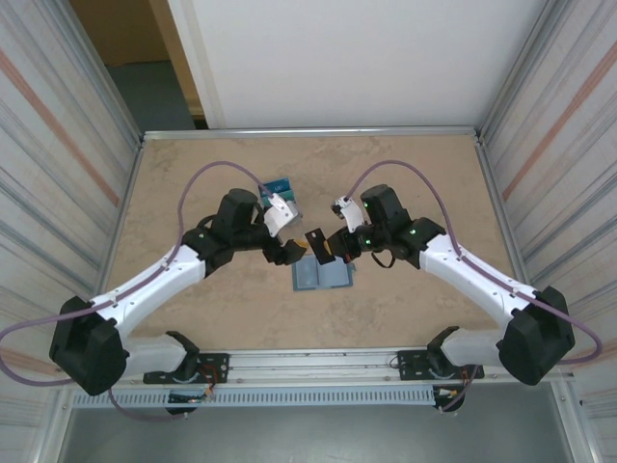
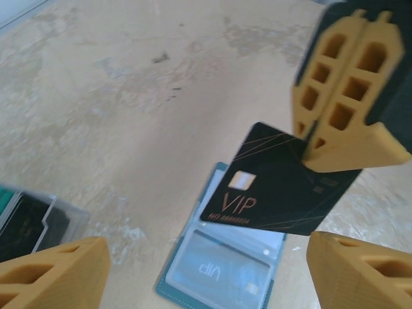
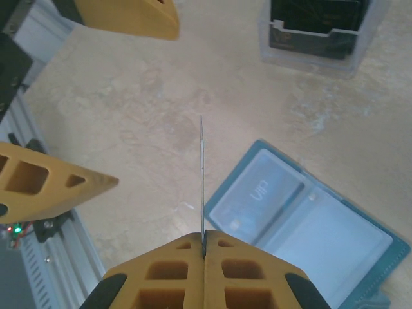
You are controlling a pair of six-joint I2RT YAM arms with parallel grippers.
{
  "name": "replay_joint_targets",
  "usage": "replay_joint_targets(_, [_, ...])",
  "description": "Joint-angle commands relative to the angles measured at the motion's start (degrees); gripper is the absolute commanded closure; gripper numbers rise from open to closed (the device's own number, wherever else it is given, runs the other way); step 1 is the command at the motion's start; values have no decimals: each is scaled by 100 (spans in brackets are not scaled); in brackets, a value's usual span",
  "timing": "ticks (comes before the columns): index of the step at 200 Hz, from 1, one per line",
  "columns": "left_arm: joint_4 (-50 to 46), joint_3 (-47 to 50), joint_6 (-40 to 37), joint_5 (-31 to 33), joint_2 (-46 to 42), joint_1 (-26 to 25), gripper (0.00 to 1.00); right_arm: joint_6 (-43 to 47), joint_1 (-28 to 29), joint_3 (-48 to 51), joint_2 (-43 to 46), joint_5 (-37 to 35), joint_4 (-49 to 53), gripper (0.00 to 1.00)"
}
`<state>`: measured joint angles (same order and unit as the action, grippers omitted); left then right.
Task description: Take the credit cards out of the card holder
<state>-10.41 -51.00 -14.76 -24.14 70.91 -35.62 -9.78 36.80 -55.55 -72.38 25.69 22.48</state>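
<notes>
1. The right gripper (image 3: pixel 205 248) is pinched tight on one edge of the black card (image 2: pixel 277 193) (gold "VIP" lettering on its face) and holds it up clear of the table (image 1: pixel 193 183).
2. From the right wrist the card is edge-on, a thin upright line rising from between the closed fingers.
3. The left gripper (image 2: pixel 206 257) has its jaws spread wide and grips nothing. The card hangs ahead of the gap between its fingers, untouched.
4. The two grippers face each other over the middle of the table, with the card between them.
5. The holder (image 1: pixel 323 278) lies open and flat under the card, slightly nearer the near edge than the far one, with its pocket panels up.
6. A second card (image 3: pixel 257 193) sits in one clear pocket of the holder, with "VIP" showing through.
7. A clear box (image 3: pixel 309 61) with dark cards (image 3: pixel 315 19) in it stands toward the far edge, left of centre, apart from the holder.
</notes>
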Motion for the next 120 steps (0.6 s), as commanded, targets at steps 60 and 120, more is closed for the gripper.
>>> replay_joint_targets(60, [-939, -798, -1231, -1495, 499, 9, 42, 687, 103, -487, 40, 664, 476, 100])
replay_joint_targets(120, [-1275, -992, -1564, -1503, 781, -92, 100, 748, 118, -547, 22, 660, 497, 100])
